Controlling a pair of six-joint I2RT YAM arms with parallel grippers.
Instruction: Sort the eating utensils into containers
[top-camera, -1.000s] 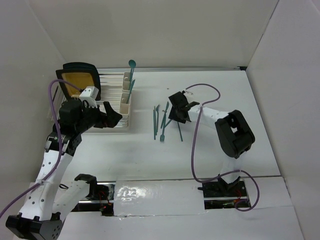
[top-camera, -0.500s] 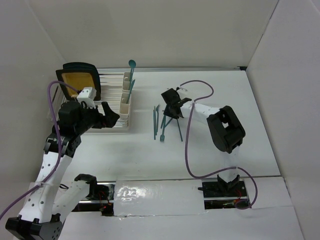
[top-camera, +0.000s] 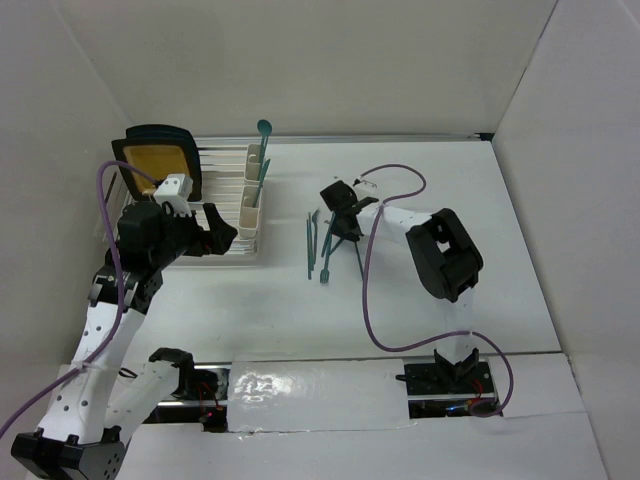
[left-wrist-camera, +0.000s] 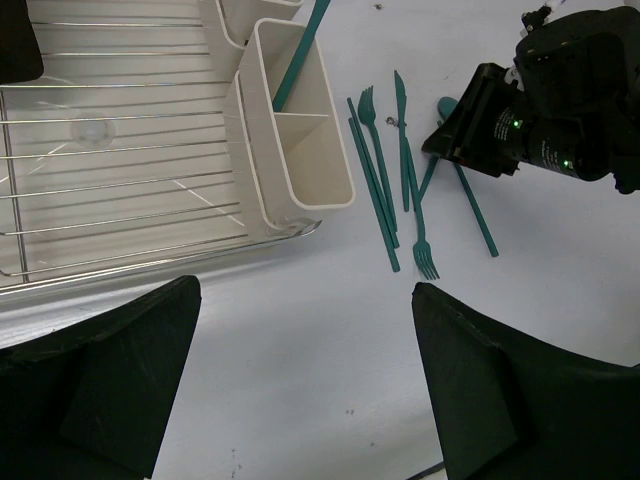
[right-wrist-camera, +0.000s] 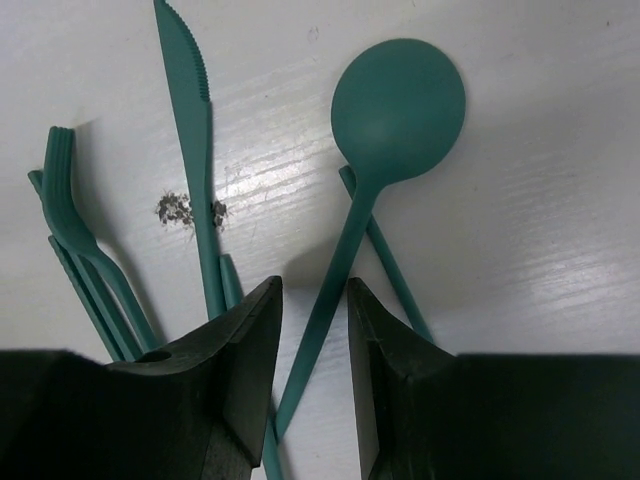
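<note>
Two dark fingers of the right gripper (right-wrist-camera: 314, 290) stand close on either side of the thin handle of a teal spoon (right-wrist-camera: 398, 110). The spoon lies flat on the white worktop (right-wrist-camera: 540, 200). Its handle runs slantwise through the gap and its bowl sits just beyond the fingertips. Whether the fingers pinch the handle or only straddle it cannot be told. Just outside one finger lies a knife (right-wrist-camera: 190, 120), its serrated blade pointing away past the tips. Further out on that side, a fork lies beside two thin sticks. Another thin teal handle crosses under the spoon's.

The left gripper (left-wrist-camera: 305, 380) hovers above the worktop with its fingers spread wide, released, nothing between them. Ahead of those fingers stand the cream containers (left-wrist-camera: 300, 170), set against the wire dish rack (left-wrist-camera: 120, 150). One teal utensil (left-wrist-camera: 300, 55) stands tilted in a far compartment. The loose utensils lie further ahead, just beside the containers and well apart from the left fingers.
</note>
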